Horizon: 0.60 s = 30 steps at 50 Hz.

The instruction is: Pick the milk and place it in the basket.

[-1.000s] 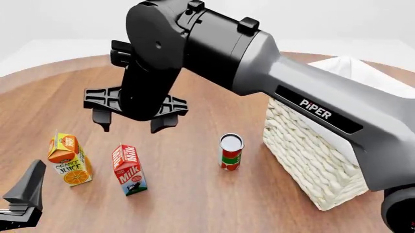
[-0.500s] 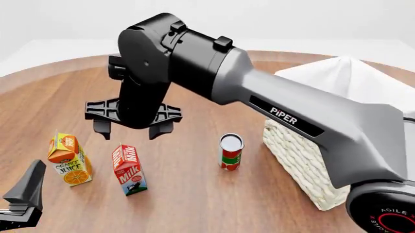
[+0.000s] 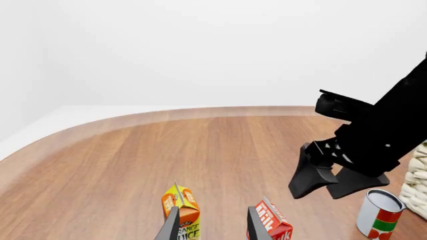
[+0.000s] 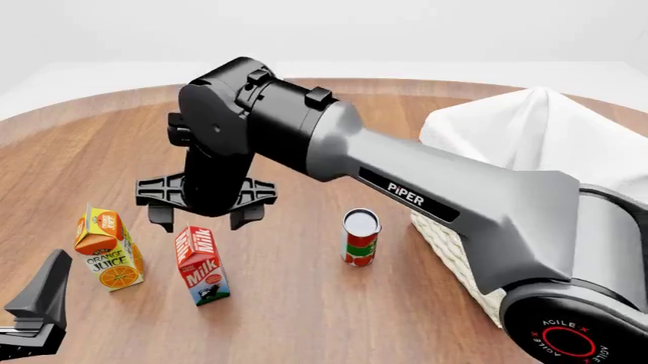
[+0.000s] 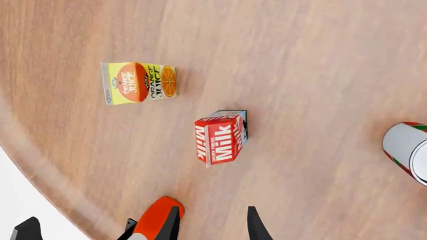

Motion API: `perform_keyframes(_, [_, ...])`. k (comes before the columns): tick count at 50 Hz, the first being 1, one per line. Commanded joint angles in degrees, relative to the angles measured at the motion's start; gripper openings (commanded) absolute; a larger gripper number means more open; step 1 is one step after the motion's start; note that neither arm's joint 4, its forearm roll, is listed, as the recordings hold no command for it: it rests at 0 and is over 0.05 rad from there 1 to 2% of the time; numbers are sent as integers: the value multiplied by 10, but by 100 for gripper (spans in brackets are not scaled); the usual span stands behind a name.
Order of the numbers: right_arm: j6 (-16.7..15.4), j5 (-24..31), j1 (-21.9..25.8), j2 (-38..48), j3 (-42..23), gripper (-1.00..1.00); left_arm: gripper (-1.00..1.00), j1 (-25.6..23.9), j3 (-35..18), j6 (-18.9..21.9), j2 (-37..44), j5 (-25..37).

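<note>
milk (image 4: 202, 265) upright, below open right jaws

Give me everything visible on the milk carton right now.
The milk is a small gable-top carton, seemingly printed card: red top with white "Milk" lettering, blue-and-white base with a black-and-white picture. It stands upright on the wooden table between the orange juice carton and the can, touching neither. The open right gripper hangs above, clear of it.

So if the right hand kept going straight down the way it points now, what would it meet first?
Probably the milk: the open right hand hangs just above it, pointing down at the table. Depth is unclear, so it could meet bare wood beside the carton.
</note>
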Motion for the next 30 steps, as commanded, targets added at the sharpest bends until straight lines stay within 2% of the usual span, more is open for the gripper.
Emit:
perform_keyframes(1, [2,-10,4,11,0,100,100,0,0,0,0,0])
perform_keyframes(20, [-9,-10,4,35,-24,100,100,0,0,0,0,0])
perform_keyframes(22, [-13,3,1,48,-50,100,100,0,0,0,0,0])
perform_keyframes(30, [-19,12,-1,72,-79,100,100,0,0,0,0,0])
